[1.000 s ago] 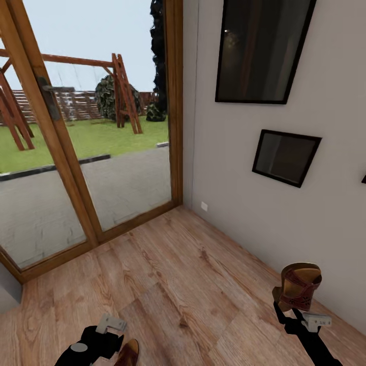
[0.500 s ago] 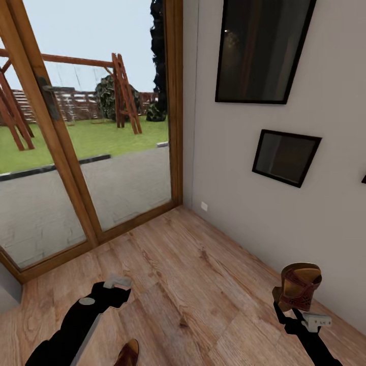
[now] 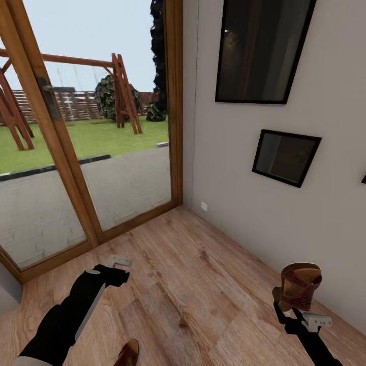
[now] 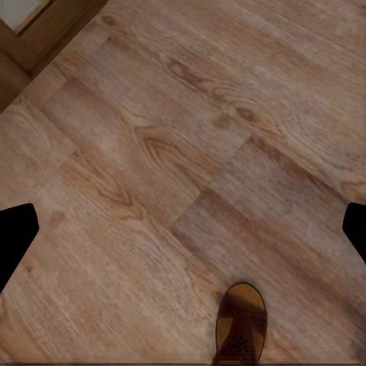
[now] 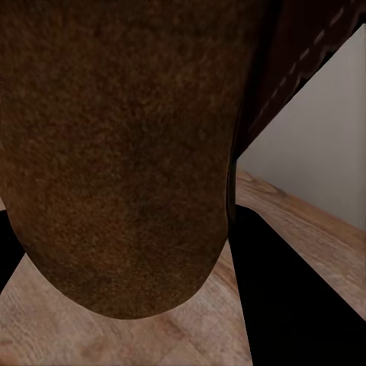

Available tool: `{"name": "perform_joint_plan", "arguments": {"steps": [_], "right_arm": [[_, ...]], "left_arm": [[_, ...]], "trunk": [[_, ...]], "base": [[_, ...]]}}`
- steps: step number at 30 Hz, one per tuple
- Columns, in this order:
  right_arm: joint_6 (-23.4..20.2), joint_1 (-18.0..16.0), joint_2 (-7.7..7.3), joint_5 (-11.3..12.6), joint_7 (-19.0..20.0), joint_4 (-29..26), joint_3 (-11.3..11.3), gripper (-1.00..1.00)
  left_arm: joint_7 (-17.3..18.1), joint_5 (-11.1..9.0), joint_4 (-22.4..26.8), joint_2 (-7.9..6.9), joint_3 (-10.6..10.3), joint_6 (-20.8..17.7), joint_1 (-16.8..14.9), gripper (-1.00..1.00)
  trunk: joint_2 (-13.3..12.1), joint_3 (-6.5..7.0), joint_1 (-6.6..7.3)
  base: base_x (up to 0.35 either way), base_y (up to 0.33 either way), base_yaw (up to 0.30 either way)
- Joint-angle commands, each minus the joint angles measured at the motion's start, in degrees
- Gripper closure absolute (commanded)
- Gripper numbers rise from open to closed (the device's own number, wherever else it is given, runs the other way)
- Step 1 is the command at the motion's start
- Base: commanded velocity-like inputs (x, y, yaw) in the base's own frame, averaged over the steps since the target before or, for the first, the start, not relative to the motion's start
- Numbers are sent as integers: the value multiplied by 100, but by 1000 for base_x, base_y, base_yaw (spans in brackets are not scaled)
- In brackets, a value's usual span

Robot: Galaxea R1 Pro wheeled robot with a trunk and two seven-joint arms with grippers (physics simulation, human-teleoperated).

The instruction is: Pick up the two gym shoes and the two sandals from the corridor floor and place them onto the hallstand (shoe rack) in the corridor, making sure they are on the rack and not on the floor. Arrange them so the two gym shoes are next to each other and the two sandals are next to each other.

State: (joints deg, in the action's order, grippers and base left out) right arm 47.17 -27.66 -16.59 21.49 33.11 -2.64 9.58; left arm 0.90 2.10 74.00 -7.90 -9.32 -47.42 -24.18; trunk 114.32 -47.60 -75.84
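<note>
Nearest to me, a sandal lies flat on the corridor floor, strap up, just below my left arm. My left end effector hangs above the planks with nothing in it; in the left wrist view the two dark fingertips sit far apart at the sides, so the jaws are spread wide, and the same sandal lies beyond them, not between them.

On my other side, my right end effector is clamped on the second sandal, which stands on end in the air near the wall; the right wrist view has its brown sole pressed close against the lens.

To do this step well, I judge I should bring the left end effector down over the loose sandal, line the fingers across its narrow width, and close on strap and sole together so it cannot pivot. Meanwhile the right grip should stay firm.

Farther off stand the glazed door and two dark picture frames. I can read no brand, label or writing anywhere; the hallstand and gym shoes are not before me.
</note>
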Motion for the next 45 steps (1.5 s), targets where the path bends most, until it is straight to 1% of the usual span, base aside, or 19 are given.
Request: {"name": "perform_joint_plan", "arguments": {"steps": [1, 7, 16, 23, 29, 40, 45], "right_arm": [[-6, 1, 0, 13, 11, 0, 0, 100], [-6, 1, 0, 13, 11, 0, 0, 100], [-7, 2, 0, 13, 11, 0, 0, 100], [-6, 1, -1, 13, 11, 0, 0, 100], [-6, -1, 0, 13, 11, 0, 0, 100], [-6, 3, -1, 13, 11, 0, 0, 100], [-6, 2, 1, 13, 11, 0, 0, 100]], "left_arm": [[0, 0, -2, 0, 2, -3, 6, -100], [0, -5, -7, -1, 9, -19, 24, -100], [-1, -5, -8, -1, -11, -22, 27, -100], [-10, 56, -8, -1, -21, -22, 27, -100], [-11, 62, -8, -1, -6, -22, 27, -100], [-19, 63, -12, 1, -30, -22, 27, -100], [-24, 63, -15, 3, -40, -22, 27, -100]], "trunk": [[0, 0, 0], [0, 0, 0], [0, 0, 0], [0, 0, 0], [0, 0, 0], [0, 0, 0], [0, 0, 0]], "base": [[0, 0, 0], [-47, 46, 0], [-205, 243, -1], [-32, 65, -205], [117, 123, -100], [56, 57, -6], [146, 176, 0]]}}
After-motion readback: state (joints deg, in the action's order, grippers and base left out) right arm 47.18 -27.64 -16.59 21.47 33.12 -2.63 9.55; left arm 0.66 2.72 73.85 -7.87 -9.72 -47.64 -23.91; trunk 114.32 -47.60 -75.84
